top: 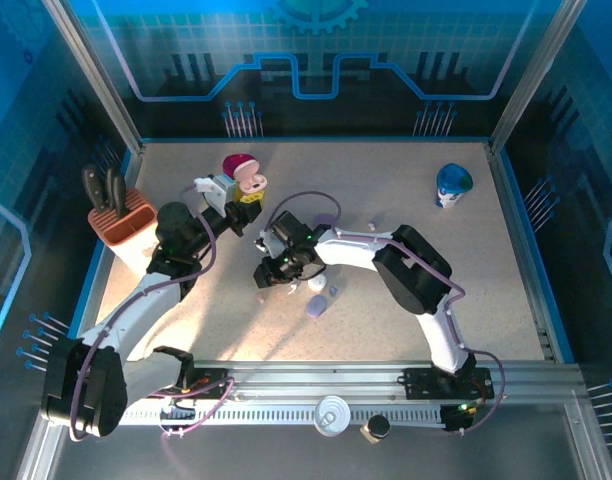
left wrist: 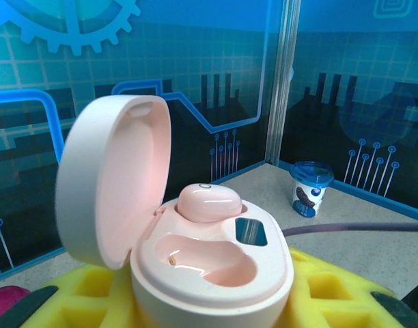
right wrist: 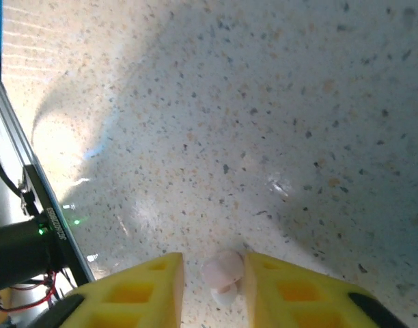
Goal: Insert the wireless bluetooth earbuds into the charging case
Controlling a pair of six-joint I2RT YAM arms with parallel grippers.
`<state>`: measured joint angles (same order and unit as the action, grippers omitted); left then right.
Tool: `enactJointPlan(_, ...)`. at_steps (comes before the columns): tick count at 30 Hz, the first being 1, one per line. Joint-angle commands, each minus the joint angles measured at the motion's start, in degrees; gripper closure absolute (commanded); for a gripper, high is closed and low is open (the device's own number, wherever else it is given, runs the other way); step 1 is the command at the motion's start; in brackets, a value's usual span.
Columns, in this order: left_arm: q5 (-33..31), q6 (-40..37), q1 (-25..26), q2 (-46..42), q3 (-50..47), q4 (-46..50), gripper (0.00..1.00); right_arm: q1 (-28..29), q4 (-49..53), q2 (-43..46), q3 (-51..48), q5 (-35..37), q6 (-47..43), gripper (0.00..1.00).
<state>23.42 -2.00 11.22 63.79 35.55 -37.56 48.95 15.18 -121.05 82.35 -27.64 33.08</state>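
Note:
My left gripper (top: 244,200) is shut on the pink charging case (left wrist: 216,273), which sits upright between the yellow fingers (left wrist: 332,290) with its lid (left wrist: 113,184) swung open. A pink earbud (left wrist: 207,202) rests in the far slot, and the near slot (left wrist: 209,256) is bare. Low over the table, my right gripper (right wrist: 213,260) is open. Between its yellow fingers lies a pinkish earbud (right wrist: 223,268); it touches neither finger yet. More tiny earbuds (top: 333,290) lie on the table right of my right gripper (top: 270,268).
A blue and white cup (top: 452,185) stands at the back right. A terracotta knife block (top: 121,222) sits at the left edge. A purple oval case (top: 316,306) and a white piece (top: 317,284) lie mid-table. The metal rail (right wrist: 31,198) runs along the near edge.

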Motion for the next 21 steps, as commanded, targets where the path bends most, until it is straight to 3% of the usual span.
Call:
enactJointPlan(1,-2.67,-0.6,-0.33,0.28,1.05,-0.99,0.64,0.45,0.42,2.23,-1.28,1.26,-1.32,0.58)
enactJointPlan(4,-4.57,0.05,-0.66,0.29,1.45,-0.08,0.64,1.23,1.28,1.67,-1.57,2.24,-1.4,0.56)
enactJointPlan(21,-3.46,1.23,-1.2,0.41,1.67,-0.31,0.64,2.72,0.24,-3.02,-1.35,-0.57,1.48,0.65)
